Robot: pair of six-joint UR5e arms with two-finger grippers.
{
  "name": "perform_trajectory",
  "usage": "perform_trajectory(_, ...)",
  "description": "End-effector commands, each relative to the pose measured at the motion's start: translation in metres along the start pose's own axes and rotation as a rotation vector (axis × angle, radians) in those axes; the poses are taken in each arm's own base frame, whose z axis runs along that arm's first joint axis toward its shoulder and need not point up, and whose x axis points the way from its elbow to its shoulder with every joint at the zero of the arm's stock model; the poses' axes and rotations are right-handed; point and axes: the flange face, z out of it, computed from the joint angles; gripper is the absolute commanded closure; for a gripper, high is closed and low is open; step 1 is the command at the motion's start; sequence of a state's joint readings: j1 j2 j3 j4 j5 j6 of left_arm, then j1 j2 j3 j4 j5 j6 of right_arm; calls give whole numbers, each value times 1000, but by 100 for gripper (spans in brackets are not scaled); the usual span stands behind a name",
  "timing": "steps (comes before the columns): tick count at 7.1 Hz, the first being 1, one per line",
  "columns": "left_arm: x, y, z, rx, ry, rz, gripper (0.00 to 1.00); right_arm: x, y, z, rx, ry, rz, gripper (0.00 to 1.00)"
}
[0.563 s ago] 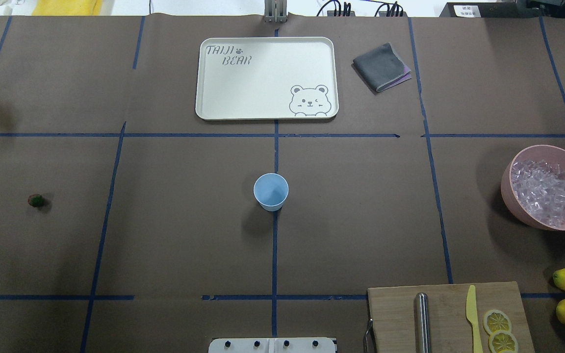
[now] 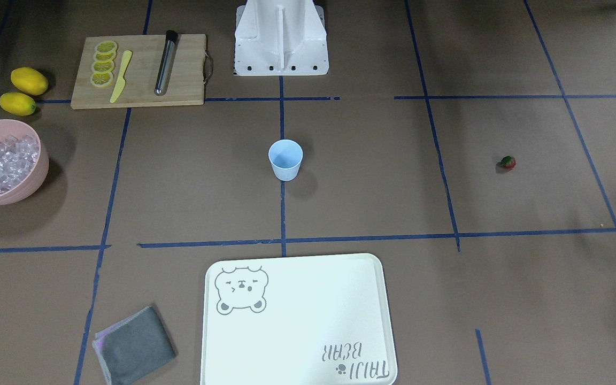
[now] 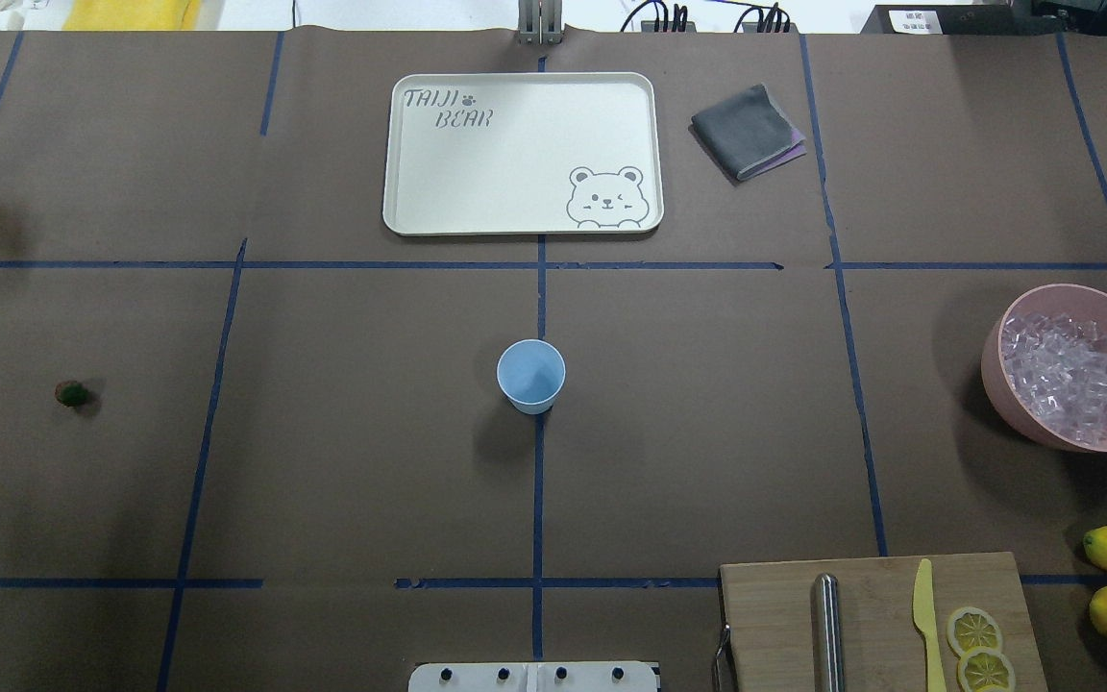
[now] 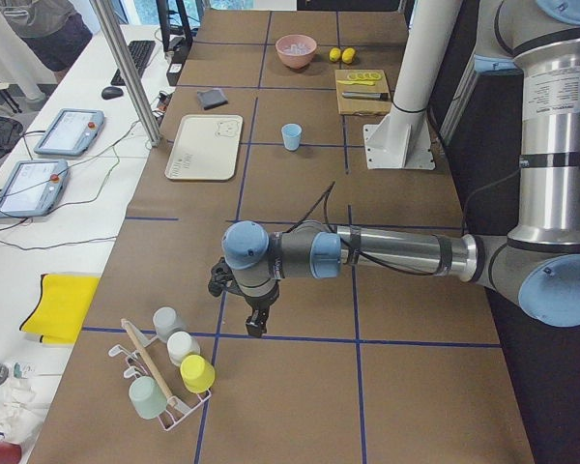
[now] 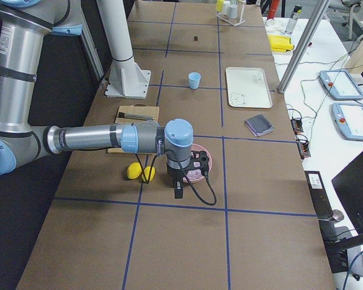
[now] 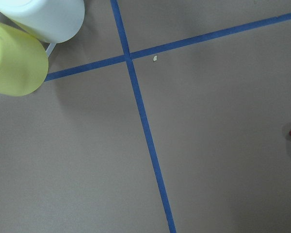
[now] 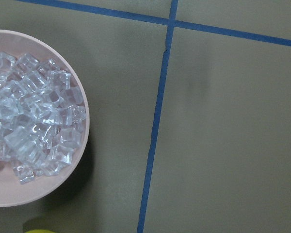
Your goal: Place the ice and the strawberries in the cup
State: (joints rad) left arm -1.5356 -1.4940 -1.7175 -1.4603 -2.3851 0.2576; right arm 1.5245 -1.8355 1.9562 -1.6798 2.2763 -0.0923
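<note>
Strawberry (image 2: 507,162) far on cup's (image 3: 530,374) left, nearer left claw (image 4: 255,329); ice (image 7: 34,116) near right claw (image 5: 178,194). Claws open or closed: cannot tell.

look at your two arms: the left arm (image 4: 396,253) and right arm (image 5: 91,139) are silver-grey metal tubes with pale blue caps at each joint and dark bands. a black cable (image 4: 315,204) loops off each wrist. the left gripper (image 4: 255,329) and right gripper (image 5: 178,194) are black. the white pedestal (image 2: 265,37), at twelve o'clock in the front-facing view, flares to a foot dotted with dark bolts.
</note>
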Motion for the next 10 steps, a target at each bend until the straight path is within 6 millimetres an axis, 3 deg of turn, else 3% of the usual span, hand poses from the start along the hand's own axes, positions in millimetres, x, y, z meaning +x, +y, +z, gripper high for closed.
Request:
perform_trajectory(1, -1, 1, 1, -4, 1, -4, 0, -2, -3, -2, 6, -1, -6, 0)
perform_trajectory(3, -1, 1, 1, -3, 3, -5, 0, -13, -8, -15, 32, 0, -26, 0)
perform_trajectory(6, 2, 0, -1, 2, 1, 2, 0, -41, -49, -34, 82, -40, 45, 0)
perform_trajectory(8, 4, -1, -4, 8, 1, 8, 0, -67, -70, -36, 83, -64, 95, 0)
perform_trajectory(10, 5, -1, -4, 9, 1, 8, 0, -105, -85, -25, 53, -90, 95, 0)
